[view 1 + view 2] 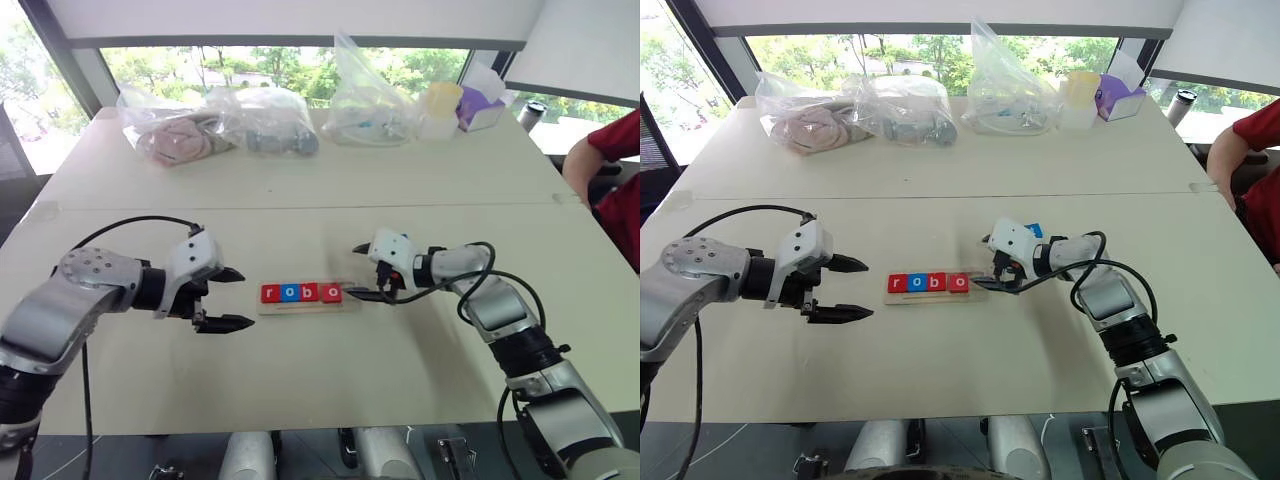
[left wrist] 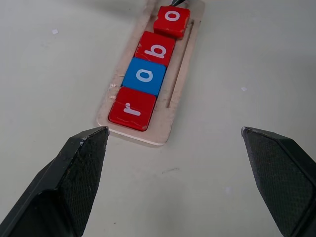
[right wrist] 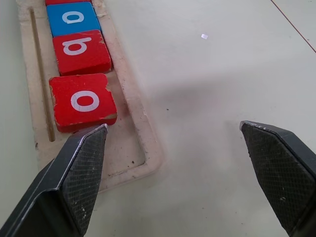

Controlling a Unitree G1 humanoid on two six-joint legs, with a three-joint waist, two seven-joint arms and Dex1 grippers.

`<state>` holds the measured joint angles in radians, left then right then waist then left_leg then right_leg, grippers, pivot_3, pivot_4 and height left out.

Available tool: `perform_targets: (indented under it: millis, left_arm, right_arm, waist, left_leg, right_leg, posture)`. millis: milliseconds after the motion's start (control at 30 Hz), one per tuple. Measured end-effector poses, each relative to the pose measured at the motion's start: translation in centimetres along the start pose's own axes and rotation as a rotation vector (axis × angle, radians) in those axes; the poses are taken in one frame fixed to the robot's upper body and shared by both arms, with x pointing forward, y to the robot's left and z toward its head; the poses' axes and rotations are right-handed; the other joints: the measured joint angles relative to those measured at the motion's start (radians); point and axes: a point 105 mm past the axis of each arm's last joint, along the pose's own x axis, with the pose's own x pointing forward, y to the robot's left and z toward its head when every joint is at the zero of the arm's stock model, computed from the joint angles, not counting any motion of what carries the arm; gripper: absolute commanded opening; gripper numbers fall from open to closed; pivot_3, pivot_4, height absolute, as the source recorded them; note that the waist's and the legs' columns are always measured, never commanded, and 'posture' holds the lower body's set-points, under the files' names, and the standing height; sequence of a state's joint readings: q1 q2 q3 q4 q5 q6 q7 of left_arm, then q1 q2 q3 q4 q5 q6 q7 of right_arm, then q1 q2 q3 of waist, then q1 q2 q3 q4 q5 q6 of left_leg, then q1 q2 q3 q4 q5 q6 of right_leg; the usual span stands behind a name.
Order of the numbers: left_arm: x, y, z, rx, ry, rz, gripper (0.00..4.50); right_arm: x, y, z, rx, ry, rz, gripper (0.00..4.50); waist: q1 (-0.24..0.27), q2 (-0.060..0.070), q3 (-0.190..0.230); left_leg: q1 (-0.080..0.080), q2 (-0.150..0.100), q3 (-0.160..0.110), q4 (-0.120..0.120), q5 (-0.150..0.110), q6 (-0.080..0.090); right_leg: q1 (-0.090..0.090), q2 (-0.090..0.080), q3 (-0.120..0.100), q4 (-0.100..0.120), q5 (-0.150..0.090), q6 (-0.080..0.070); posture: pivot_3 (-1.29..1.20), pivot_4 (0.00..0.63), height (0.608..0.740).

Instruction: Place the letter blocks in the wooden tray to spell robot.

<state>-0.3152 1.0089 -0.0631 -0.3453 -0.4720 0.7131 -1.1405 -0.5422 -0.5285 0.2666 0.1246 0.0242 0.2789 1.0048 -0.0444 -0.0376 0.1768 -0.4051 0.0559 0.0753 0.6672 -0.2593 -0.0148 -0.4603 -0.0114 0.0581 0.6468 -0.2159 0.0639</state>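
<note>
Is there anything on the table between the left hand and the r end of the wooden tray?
No. In the left wrist view, bare tabletop separates the open left hand from the wooden tray, where the r block sits.

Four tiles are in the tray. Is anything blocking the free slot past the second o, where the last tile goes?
Nothing visible lies in the free end of the wooden tray beside the red o block. The open right end effector hangs at that end, one finger over the rim.

Bright window backlight, soft shadows.
</note>
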Motion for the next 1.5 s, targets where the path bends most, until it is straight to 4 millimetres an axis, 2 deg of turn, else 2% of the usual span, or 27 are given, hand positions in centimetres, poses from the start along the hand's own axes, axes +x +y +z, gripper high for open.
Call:
perform_targets:
  millis: [167,400,667,767,933,1100,1200,1500]
  left_arm:
    - [0.0,0.0,0.0,0.0,0.0,0.003,4.5]
    - [0.2,0.0,-0.2,-0.008,-0.004,0.004,4.5]
    - [0.2,0.0,-0.2,-0.008,-0.004,0.005,4.5]
    - [0.2,0.0,-0.2,-0.008,-0.006,0.006,4.5]
    - [0.3,0.1,-0.3,-0.015,-0.012,0.002,4.5]
    - [0.2,0.2,-0.3,-0.011,-0.014,0.003,4.5]
    - [0.3,0.3,-0.1,-0.005,-0.02,0.005,4.5]
    - [0.3,0.3,-0.6,-0.011,-0.003,0.014,4.5]
  right_arm:
    - [1.1,0.2,0.0,0.028,-0.014,0.002,4.42]
    - [1.1,-0.6,-0.2,0.006,-0.004,-0.037,4.42]
    - [-0.9,-1.9,-0.5,-0.057,0.032,-0.097,4.42]
    - [-1.8,-1.0,0.4,-0.079,0.003,-0.091,4.42]
    - [-1.8,3.1,2.5,-0.041,-0.102,0.019,4.42]
    - [-1.0,3.7,2.8,-0.027,-0.108,0.025,4.42]
    - [-0.1,3.1,2.5,-0.037,-0.096,0.013,4.42]
    - [0.6,1.4,0.6,-0.087,-0.038,-0.004,4.42]
  waist:
    - [-0.001,0.0,0.0]
    - [0.0,0.0,0.0]
    - [0.0,0.0,0.0]
    - [0.001,0.0,0.0]
    - [0.0,0.0,0.0]
    - [0.0,0.0,0.0]
    - [0.0,0.0,0.0]
    - [-0.001,0.0,0.0]
  left_leg:
    - [0.0,0.0,0.0,0.0,0.0,0.0]
    - [0.0,0.0,0.0,0.0,0.0,0.0]
    - [0.0,0.0,0.0,0.0,0.0,0.0]
    - [0.0,0.0,0.0,0.0,0.0,0.0]
    - [0.0,0.0,0.0,0.0,0.0,0.0]
    - [0.001,0.0,0.0,0.001,0.0,0.0]
    - [0.001,0.0,0.0,0.001,0.0,0.0]
    - [0.0,0.0,0.0,0.0,0.0,0.0]
  right_leg:
    - [0.0,0.0,0.0,0.0,0.0,0.0]
    - [0.0,0.0,0.0,0.0,0.0,0.0]
    - [0.0,0.0,0.0,0.0,0.0,0.0]
    - [0.0,0.0,0.0,0.0,0.0,0.0]
    - [0.0,0.0,0.0,0.0,0.0,0.0]
    - [0.001,0.0,0.0,0.0,0.0,0.001]
    - [0.0,0.0,0.0,0.0,0.0,0.0]
    - [0.0,0.0,0.0,0.0,0.0,0.0]
  posture:
    - [0.0,0.15,0.74]
    - [0.0,0.15,0.74]
    - [0.0,0.15,0.74]
    - [0.0,0.15,0.74]
    - [0.0,0.15,0.74]
    - [0.0,0.15,0.74]
    - [0.0,0.15,0.74]
    - [0.0,0.15,0.74]
